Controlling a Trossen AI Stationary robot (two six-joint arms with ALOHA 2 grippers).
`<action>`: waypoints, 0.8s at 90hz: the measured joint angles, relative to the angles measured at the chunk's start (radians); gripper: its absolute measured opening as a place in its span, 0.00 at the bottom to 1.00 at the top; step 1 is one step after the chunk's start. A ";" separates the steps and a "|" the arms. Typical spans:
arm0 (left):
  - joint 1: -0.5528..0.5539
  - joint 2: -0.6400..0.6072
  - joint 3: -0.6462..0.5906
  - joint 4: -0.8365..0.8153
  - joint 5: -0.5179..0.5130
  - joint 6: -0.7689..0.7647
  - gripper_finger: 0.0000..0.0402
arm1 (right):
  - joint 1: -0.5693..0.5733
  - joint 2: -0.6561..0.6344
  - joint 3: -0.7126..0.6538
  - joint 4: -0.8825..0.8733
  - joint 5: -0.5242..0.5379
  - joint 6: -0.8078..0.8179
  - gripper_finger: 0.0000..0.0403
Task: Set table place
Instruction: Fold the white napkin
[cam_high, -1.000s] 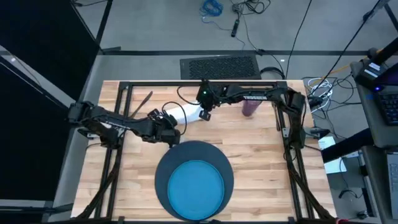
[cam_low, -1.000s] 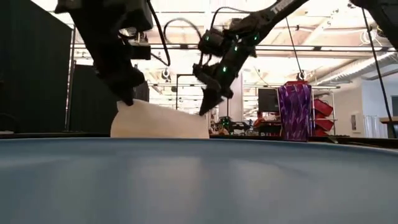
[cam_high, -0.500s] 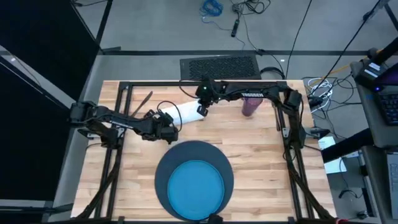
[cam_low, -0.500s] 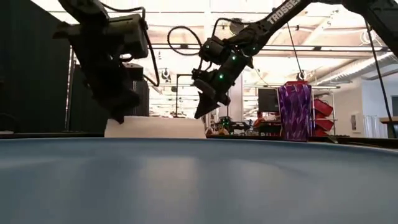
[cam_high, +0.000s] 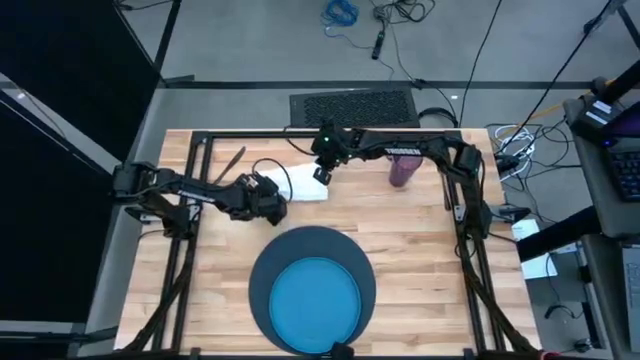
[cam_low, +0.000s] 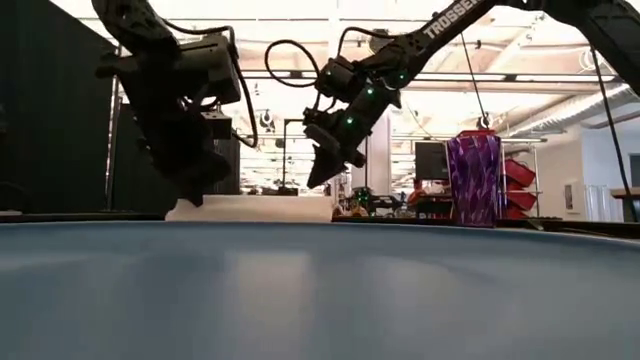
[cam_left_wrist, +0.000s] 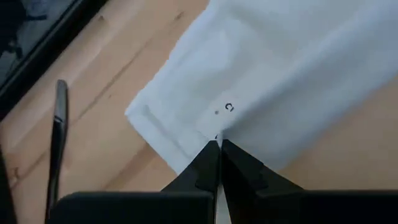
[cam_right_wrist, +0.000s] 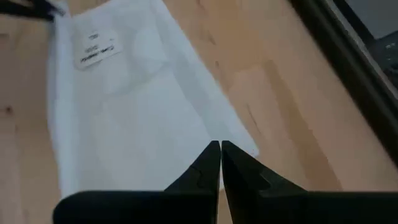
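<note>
The white napkin (cam_high: 302, 183) lies flat on the table (cam_high: 400, 230) toward its far side; it also shows low on the wood in the low view (cam_low: 255, 208). My left gripper (cam_high: 272, 203) is shut at the napkin's left end (cam_left_wrist: 280, 81). My right gripper (cam_high: 321, 175) is shut and hangs just above the napkin's far right corner (cam_right_wrist: 245, 146), clear of it in the low view (cam_low: 313, 182). The bright blue plate (cam_high: 315, 300) sits on the dark navy mat (cam_high: 262, 290) at the near edge. The purple cup (cam_high: 402, 172) stands upright at the far right. My left gripper pinches the napkin between its two fingers close to the near left corner (cam_left_wrist: 214, 127), where creases run out from the fingertips. The fingers slant down from the table's left. The rest of the napkin lies flat on the wood.
A dark utensil (cam_high: 230, 165) lies on the wood left of the napkin, also seen in the left wrist view (cam_left_wrist: 57, 143). The black frame (cam_high: 195, 160) runs along the table's edges. Bare wood shows on both sides of the mat.
My left gripper has gone down and a little toward the far edge. The napkin's left end, held up in a hump, has sunk until the napkin lies flat. My right gripper has drifted toward the far left and now stands clear above the napkin.
</note>
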 joint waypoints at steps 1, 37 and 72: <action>0.002 0.000 0.000 0.001 -0.006 0.000 0.00 | 0.001 0.000 0.000 -0.001 0.000 0.000 0.00; 0.055 0.000 0.000 0.047 -0.072 -0.028 0.00 | 0.027 0.004 0.000 -0.037 -0.005 -0.006 0.00; 0.055 0.000 0.000 0.045 -0.065 -0.023 0.00 | 0.023 0.104 0.000 -0.019 -0.087 0.017 0.00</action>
